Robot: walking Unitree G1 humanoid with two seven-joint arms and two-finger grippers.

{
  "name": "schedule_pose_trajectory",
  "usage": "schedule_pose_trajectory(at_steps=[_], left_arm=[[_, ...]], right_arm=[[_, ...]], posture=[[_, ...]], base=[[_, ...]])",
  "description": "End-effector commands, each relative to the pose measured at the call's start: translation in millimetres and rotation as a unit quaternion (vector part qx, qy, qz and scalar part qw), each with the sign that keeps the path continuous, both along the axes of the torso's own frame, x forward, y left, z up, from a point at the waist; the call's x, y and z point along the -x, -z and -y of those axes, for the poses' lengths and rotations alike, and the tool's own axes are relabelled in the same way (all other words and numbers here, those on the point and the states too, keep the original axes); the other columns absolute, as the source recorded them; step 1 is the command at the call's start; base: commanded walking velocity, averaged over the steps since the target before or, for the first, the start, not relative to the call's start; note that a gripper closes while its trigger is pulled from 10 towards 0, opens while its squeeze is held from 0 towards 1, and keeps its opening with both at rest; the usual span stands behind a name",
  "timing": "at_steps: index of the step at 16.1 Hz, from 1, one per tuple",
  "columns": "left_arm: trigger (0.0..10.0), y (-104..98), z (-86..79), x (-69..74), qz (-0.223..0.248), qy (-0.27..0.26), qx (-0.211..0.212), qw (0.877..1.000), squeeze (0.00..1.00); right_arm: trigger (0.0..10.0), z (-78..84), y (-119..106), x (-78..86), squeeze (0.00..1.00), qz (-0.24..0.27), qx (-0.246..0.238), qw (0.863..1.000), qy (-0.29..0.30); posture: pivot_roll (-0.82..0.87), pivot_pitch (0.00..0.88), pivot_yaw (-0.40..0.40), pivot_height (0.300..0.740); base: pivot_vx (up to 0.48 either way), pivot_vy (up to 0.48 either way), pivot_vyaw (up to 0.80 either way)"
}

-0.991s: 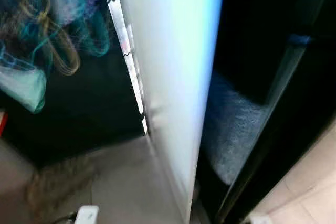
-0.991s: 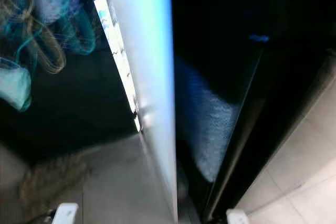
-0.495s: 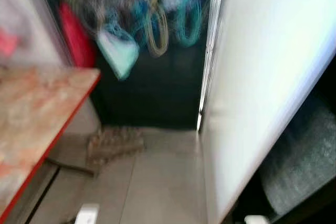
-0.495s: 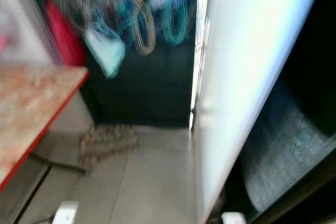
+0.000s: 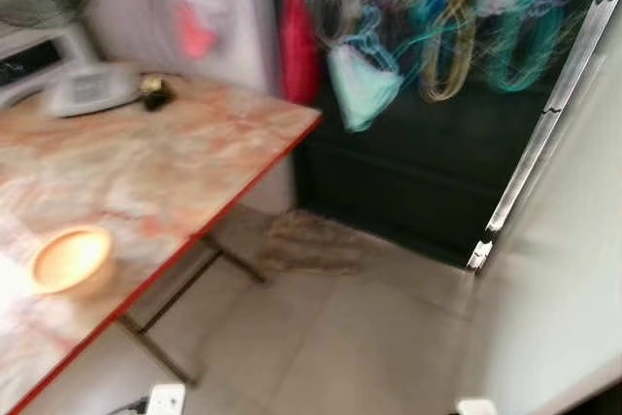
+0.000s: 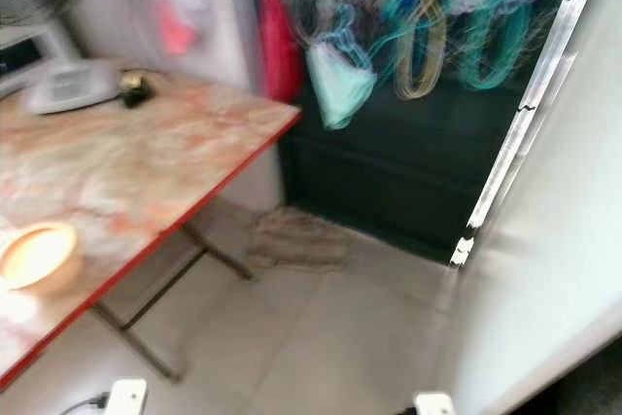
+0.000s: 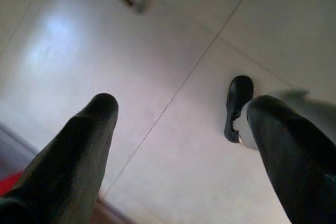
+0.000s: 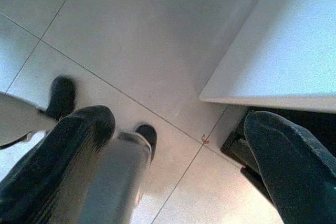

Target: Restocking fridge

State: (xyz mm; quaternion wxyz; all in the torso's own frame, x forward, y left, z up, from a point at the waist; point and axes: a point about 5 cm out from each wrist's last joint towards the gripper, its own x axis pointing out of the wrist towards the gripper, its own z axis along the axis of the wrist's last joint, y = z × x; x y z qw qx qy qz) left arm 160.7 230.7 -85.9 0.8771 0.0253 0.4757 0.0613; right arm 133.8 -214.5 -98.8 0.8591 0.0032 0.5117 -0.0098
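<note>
The white fridge door (image 5: 573, 279) stands open at the right edge of the head views, a bright metallic strip at its far end. My left gripper (image 7: 181, 103) hangs open over pale floor tiles, nothing between its fingers. My right gripper (image 8: 176, 119) is open too, hanging above the floor close to the door's bottom corner (image 8: 273, 66). The fridge's dark base (image 8: 247, 150) lies beneath that corner. No food item is held.
A marble-patterned table (image 5: 175, 162) with a red edge fills the left, carrying an orange bowl (image 5: 70, 258), a white device (image 5: 92, 91) and a small dark object (image 5: 155, 92). Bags and cords (image 5: 428, 36) hang at the back above a mat (image 5: 311, 240). Tiled floor lies between.
The whole view has swung left: the fridge door and dark interior slid to the right edge, and the table with the bowl came into view. The picture is blurred by motion.
</note>
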Motion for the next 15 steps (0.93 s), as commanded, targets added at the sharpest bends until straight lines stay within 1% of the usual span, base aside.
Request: schedule_pose_trajectory(at_steps=[1,15], left_arm=[[10.0,-2.9,-5.9,-3.3,0.006,-0.003,-0.006,1.0,0.0],[10.0,-3.1,-7.5,-2.9,0.005,-0.002,-0.007,1.0,0.0]], right_arm=[[10.0,-6.6,0.2,-3.0,0.0,0.003,-0.01,1.0,-0.002],[10.0,-8.1,0.0,-3.4,0.0,0.004,-0.013,1.0,-0.019]], posture=[[-0.01,0.053,0.02,0.74],[0.0,0.081,0.023,0.74]], base=[[0.0,0.0,0.8],[0.0,0.0,0.8]])
